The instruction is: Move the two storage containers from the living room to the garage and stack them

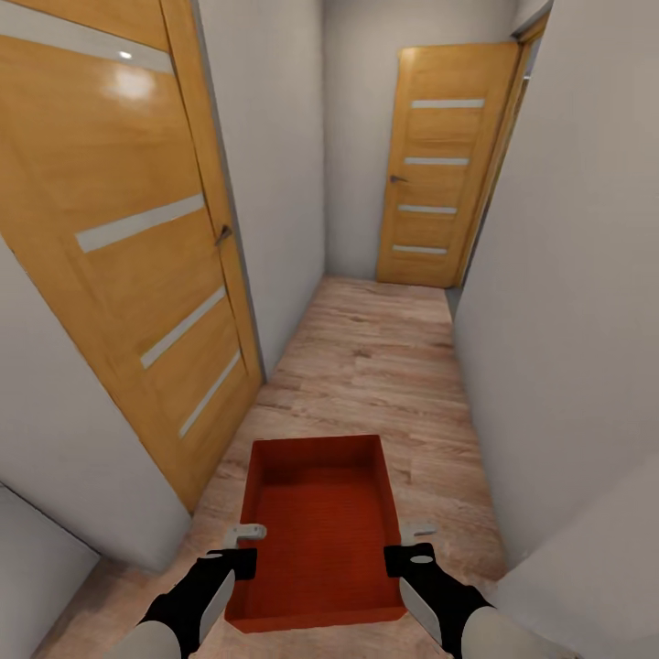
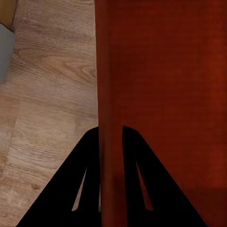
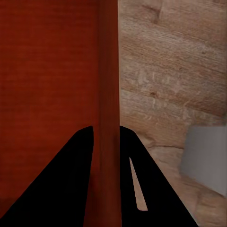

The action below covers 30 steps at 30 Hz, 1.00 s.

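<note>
Robot is sitting in a narrow hallway: light wood-plank floor [image 1: 384, 366], grey-white walls [image 1: 558, 302] on both sides, one wood-panelled door [image 1: 137, 265] close on the left, a second door [image 1: 444, 165] at the far end. No concrete in sight, so judging this as transit, garage not reached.

One storage container [image 1: 316, 531] is being carried low in front of the trunk, open side up, empty, long axis pointing down the corridor. That orientation is likely keeping it narrower than the passage.

Left gripper [image 2: 111, 142] is clamping the container's left side wall, one finger inside, one outside, wall running straight between them in the left wrist view. Right gripper [image 3: 106, 142] is doing the same on the right wall. A two-sided rim pinch looks like it is keeping the bin level.

Both pinches are sitting toward the near end, so the far end is cantilevering; watch for tilt when turning.

Placing and stacking are both pending.
</note>
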Motion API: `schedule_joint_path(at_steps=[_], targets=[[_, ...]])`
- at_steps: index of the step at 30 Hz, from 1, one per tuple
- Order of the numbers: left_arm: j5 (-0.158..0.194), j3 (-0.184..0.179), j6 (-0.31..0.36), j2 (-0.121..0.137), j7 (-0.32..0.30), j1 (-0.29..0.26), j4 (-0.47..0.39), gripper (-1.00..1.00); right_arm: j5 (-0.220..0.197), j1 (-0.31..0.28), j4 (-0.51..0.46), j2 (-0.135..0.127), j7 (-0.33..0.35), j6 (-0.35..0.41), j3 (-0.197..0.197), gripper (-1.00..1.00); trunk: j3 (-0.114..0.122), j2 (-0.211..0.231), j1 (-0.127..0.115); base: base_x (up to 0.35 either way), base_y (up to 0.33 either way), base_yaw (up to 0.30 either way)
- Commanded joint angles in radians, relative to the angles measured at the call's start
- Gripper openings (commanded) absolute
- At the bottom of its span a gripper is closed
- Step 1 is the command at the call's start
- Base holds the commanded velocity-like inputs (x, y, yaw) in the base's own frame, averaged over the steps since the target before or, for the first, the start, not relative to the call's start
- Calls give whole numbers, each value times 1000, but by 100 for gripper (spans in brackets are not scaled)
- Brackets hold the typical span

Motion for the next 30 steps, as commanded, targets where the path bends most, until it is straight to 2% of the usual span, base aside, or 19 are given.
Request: schedule_joint_path(at_steps=[1, 30], targets=[[-24, 4, 8, 1, 11, 0, -4, -100, -3, -1, 7, -17, -20, 7, 9, -100, -1, -1, 1, 324, 0, 0], [-24, 4, 8, 1, 11, 0, -3, -100, -3, -1, 7, -17, -20, 7, 9, -100, -1, -1, 1, 323, 0, 0]])
